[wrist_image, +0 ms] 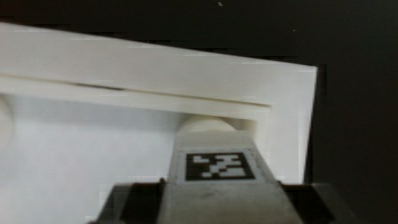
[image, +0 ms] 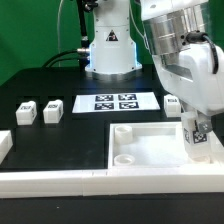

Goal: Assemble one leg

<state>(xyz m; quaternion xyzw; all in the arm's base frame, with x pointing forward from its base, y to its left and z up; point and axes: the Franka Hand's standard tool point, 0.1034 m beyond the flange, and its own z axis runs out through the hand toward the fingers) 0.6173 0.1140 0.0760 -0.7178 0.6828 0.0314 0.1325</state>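
grips the leg (image: 197, 142) upright with the gripper (image: 196, 122), fingers (wrist_image: 139, 208) pressed on its two sides. holds it over the corner of the white panel (image: 140, 152) on the exterior view's right, near a round socket (wrist_image: 214, 126). shows three spare legs (image: 25, 112) beside the marker board (image: 115, 102).

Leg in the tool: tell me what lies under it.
The white panel lies under the leg, which the tool grips. The leg's lower end covers the spot right beneath, so contact there cannot be seen.
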